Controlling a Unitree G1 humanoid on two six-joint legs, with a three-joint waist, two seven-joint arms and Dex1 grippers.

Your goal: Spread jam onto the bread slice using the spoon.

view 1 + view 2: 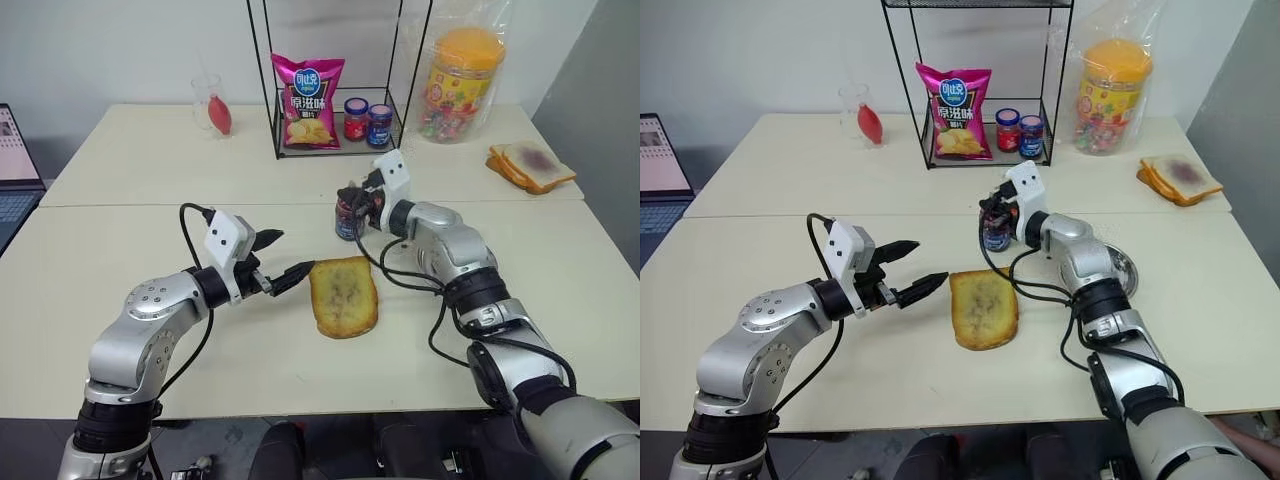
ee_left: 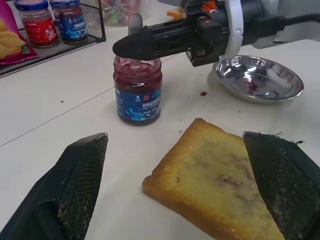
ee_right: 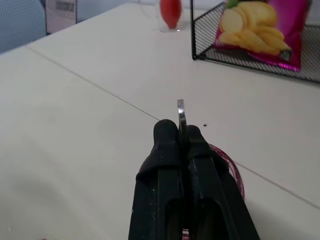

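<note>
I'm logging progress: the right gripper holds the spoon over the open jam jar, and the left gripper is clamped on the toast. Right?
Not quite. In the left wrist view the left gripper is open, its fingers either side of the toast without gripping it. The right gripper does hold the spoon over the open jam jar.

Both arms are built from rounded shells of brushed silver metal, joined by black rings at the elbows and wrists. Small dark screw heads sit in a circle on the silver cap of the left arm (image 1: 150, 300). The right arm (image 1: 450, 250) has the same silver segments with black collars between them. Thin black cables run in loops outside each arm, from the forearm to the wrist. On each wrist there is a white, box-shaped plastic block. The left gripper (image 1: 285, 258) has two black, pointed fingers with a fine mesh texture inside. The right gripper (image 3: 179, 131) has smooth black fingers.
</note>
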